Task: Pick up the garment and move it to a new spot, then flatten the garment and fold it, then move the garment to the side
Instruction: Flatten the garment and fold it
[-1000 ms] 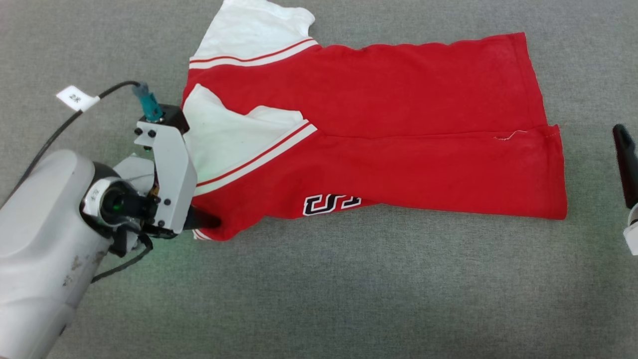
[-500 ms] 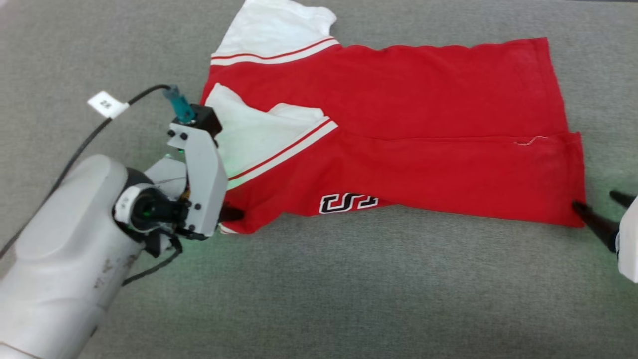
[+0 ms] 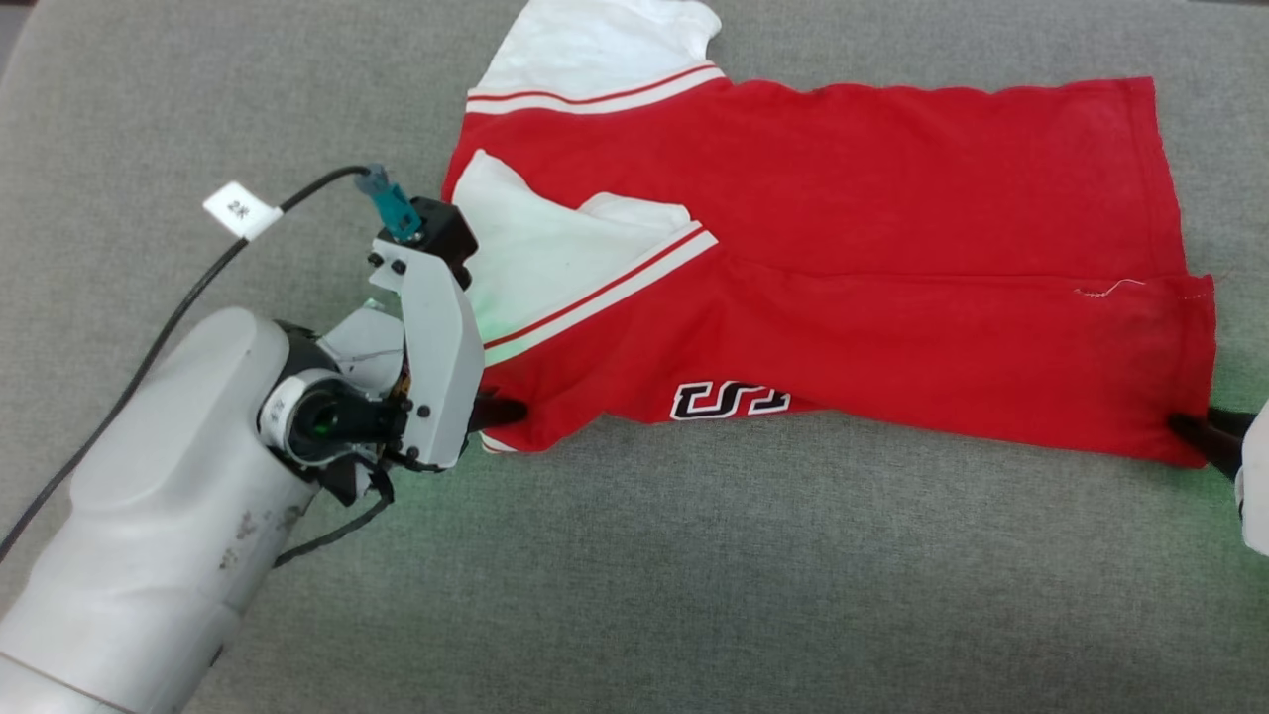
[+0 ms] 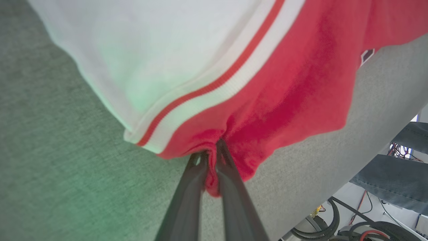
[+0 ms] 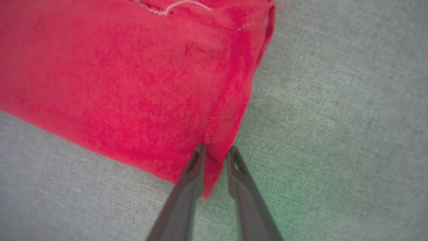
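- left gripper [image 4: 210,150] now pinches the garment [image 3: 892,228] at its shoulder corner
- right gripper [image 5: 215,150] has arrived, spread astride the hem corner
- we lift once it closes

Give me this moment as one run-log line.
left jaws: shut on garment near-left corner | right jaws: apart, astride hem corner | garment: lying on grey surface

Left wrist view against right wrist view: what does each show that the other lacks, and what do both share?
Left wrist view: white sleeve, striped trim, left gripper shut on the garment, cables. Right wrist view: loose thread, and hem corner between the parted fingers of the right gripper. Both: red garment on the grey surface.
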